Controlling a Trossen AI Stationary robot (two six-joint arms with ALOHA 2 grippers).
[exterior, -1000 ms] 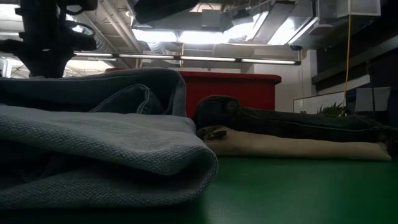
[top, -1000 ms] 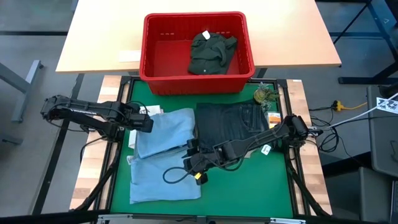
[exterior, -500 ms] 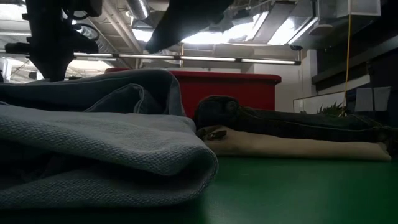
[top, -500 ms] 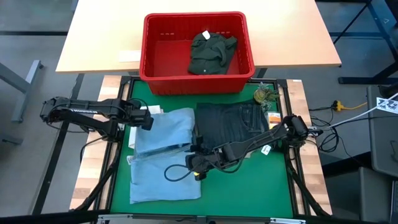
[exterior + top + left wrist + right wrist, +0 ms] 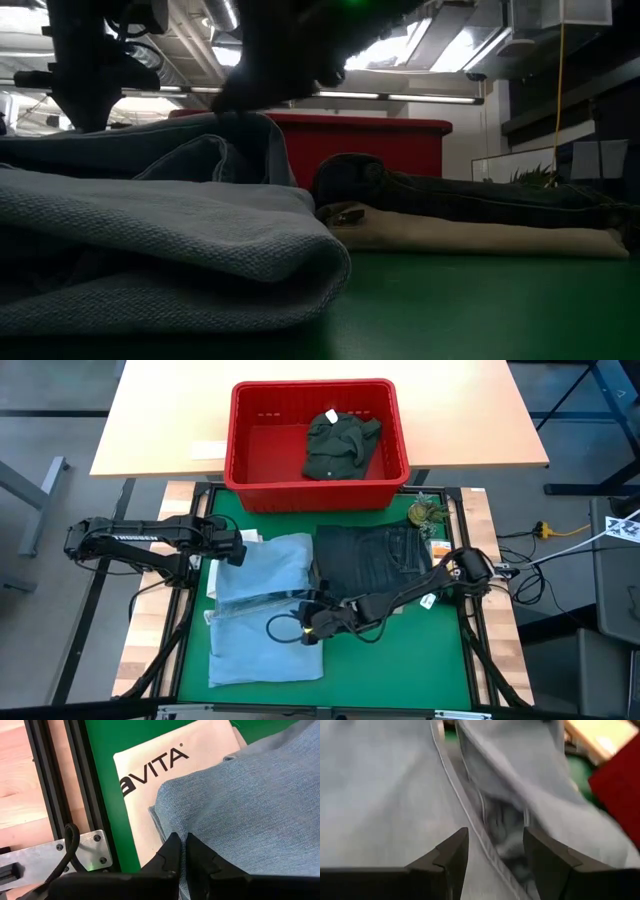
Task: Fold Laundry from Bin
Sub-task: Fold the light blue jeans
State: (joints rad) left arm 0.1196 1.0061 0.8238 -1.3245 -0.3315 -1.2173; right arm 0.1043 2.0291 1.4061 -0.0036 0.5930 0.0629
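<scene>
Light blue jeans lie folded on the left half of the green mat, over a white tote bag. Dark navy jeans lie to their right, on beige trousers. A dark olive-green piece rests in the red bin beyond the mat. My left gripper is shut at the light jeans' far left corner. My right gripper hovers open low over their right edge, its fingers on either side of a seam. Whether it touches the cloth does not show. My left gripper pinches the light blue jeans at their left edge, where they overlap the tote bag, between its two shut fingers. The fingers come steeply from above. One layer or several, I cannot tell. The rest of the jeans lies on the mat.
A small green plant-like thing and some tags sit at the mat's far right corner. A black cable loop hangs from my right arm over the jeans. Bare green mat lies at the near right.
My right gripper has come down toward the light blue jeans, shifted a little toward the table's left edge and tipped more level, rolling as it went. The garments lie as before.
</scene>
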